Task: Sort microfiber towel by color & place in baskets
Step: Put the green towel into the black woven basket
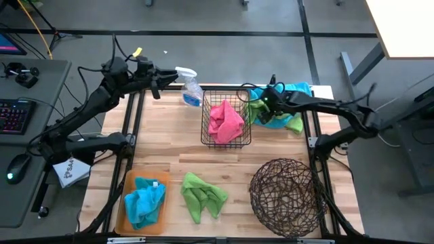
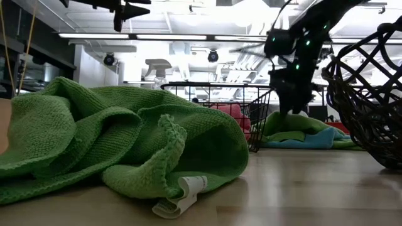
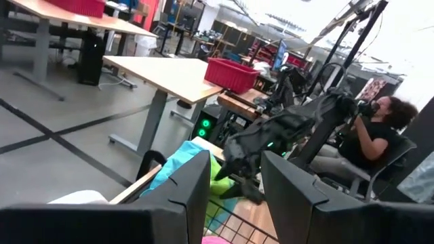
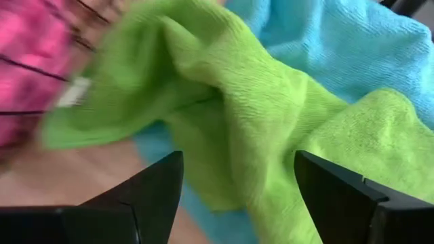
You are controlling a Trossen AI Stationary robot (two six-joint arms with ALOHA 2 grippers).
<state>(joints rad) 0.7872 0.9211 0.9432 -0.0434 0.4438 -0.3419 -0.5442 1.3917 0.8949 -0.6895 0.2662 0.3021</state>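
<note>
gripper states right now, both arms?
Left gripper: open, holding nothing, raised at the table's far edge near the spray bottle.
Right gripper: open, holding nothing, over the green towel in the pile beside the wire basket.

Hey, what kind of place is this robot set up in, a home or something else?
Probably a lab or workshop, not a home: bare grey concrete floor, rows of light wooden desks with a red plastic bin, and a seated person nearby.

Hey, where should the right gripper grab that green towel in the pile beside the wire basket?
Probably the raised fold of the green towel, taken from straight above. It humps over the blue towel, and the open right gripper already straddles it; pinching that ridge should leave the blue one behind.
</note>
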